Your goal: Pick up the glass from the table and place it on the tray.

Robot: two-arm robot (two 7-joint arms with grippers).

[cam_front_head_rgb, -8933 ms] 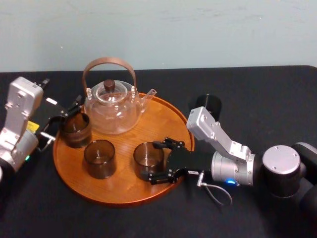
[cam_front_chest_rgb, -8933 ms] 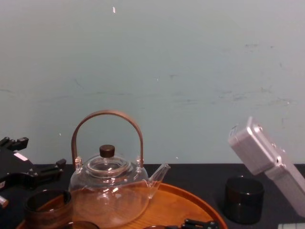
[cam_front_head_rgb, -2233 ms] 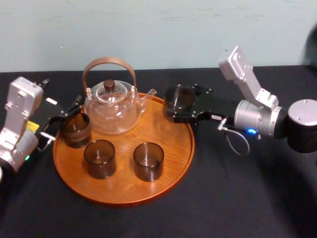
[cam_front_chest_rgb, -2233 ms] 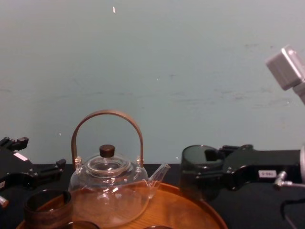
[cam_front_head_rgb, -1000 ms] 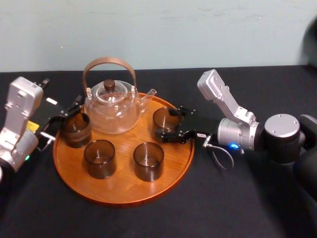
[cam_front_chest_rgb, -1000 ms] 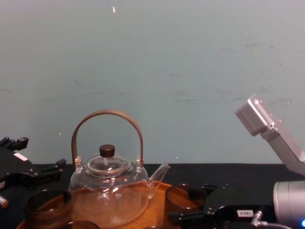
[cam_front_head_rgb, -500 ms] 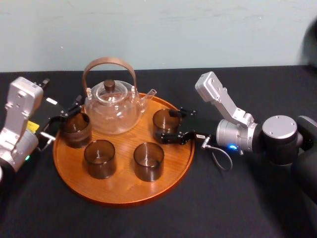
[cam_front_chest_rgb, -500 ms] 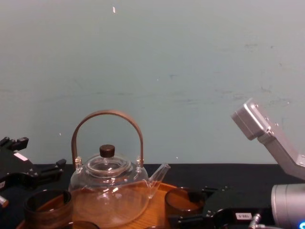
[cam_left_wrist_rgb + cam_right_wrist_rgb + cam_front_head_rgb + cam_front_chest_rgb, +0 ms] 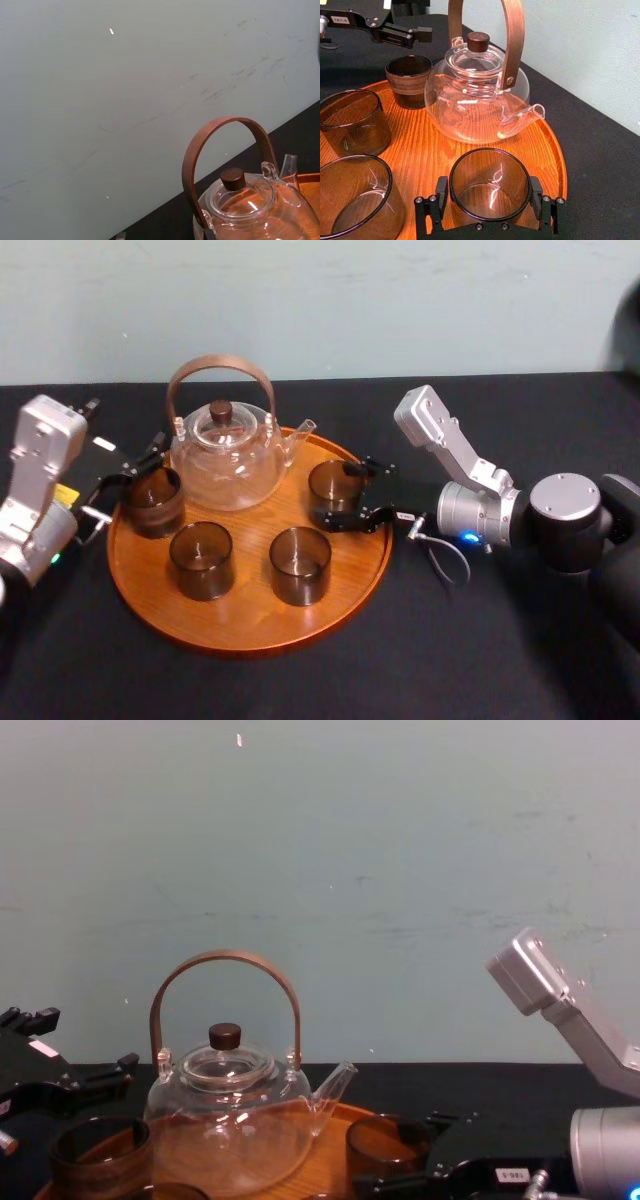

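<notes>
The glass is a smoky clear tumbler standing upright on the round wooden tray, on its right side near the teapot's spout. My right gripper reaches in from the right and straddles it, open, one finger on each side. In the right wrist view the glass sits between the black fingers with a thin gap at each pad. In the chest view the glass rests low on the tray. My left gripper stays parked, open, at the tray's left edge.
A clear glass teapot with a brown hoop handle stands at the tray's back. Three more glasses sit on the tray: one at the left by the left gripper, two in front. Black cloth covers the table.
Over the earlier frames my right gripper carried the glass from the table's right side and set it on the tray. In the last second its fingers stayed open.
</notes>
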